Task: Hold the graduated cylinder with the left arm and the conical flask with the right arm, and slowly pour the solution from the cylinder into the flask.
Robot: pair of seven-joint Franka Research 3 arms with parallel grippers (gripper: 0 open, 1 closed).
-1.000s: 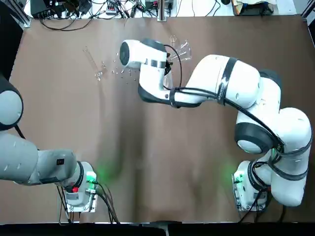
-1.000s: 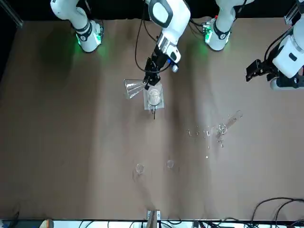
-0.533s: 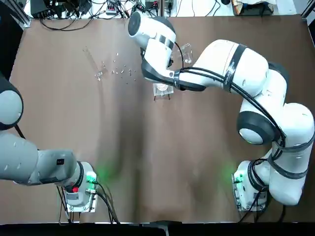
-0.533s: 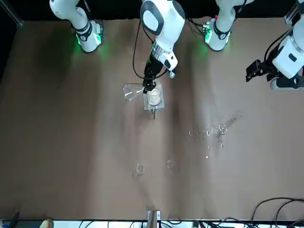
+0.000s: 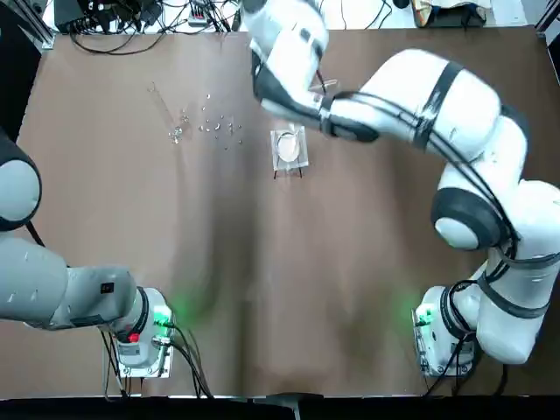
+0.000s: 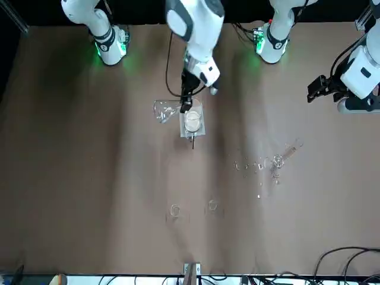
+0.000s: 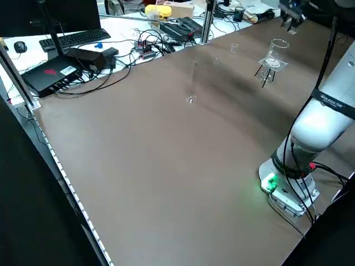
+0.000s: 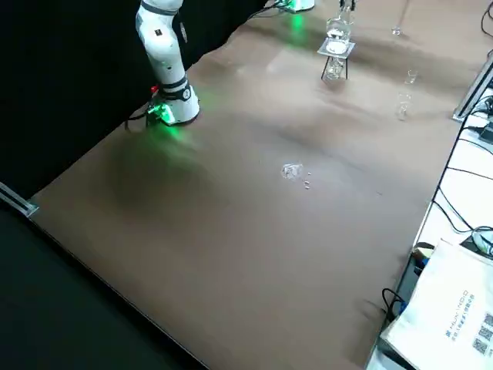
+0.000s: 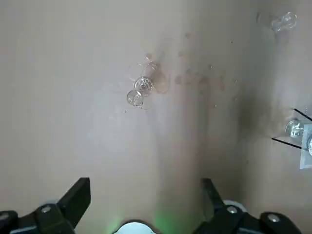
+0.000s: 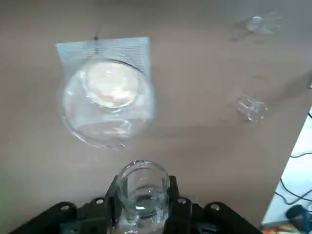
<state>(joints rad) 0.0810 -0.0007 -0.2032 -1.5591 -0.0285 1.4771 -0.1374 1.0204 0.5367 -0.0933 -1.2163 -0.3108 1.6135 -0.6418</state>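
Note:
The conical flask (image 6: 163, 111) hangs tipped on its side high above the table, beside the stand. My right gripper (image 6: 185, 106) is shut on its neck. In the right wrist view the flask's open mouth (image 10: 143, 183) sits between the two black fingers of the right gripper (image 10: 143, 199). The graduated cylinder (image 5: 165, 111) stands upright and alone on its foot at the far left of the table, also seen in the front view (image 6: 285, 152). My left gripper (image 6: 317, 89) is parked off the robot's left side, far from the cylinder. Its fingers (image 9: 78, 195) are wide apart, and the gripper (image 9: 145, 192) holds nothing.
A clear square stand with a white disc (image 5: 290, 147) stands mid-table at the far side, right next to the flask. Tiny glass specks (image 5: 219, 127) lie near the cylinder. Two small glass pieces (image 6: 174, 210) lie toward the far edge. Cables (image 5: 131, 31) run along that edge.
My right arm has swung and risen toward the far edge, with the flask still in its grip beside the stand. The left arm and the cylinder have not moved.

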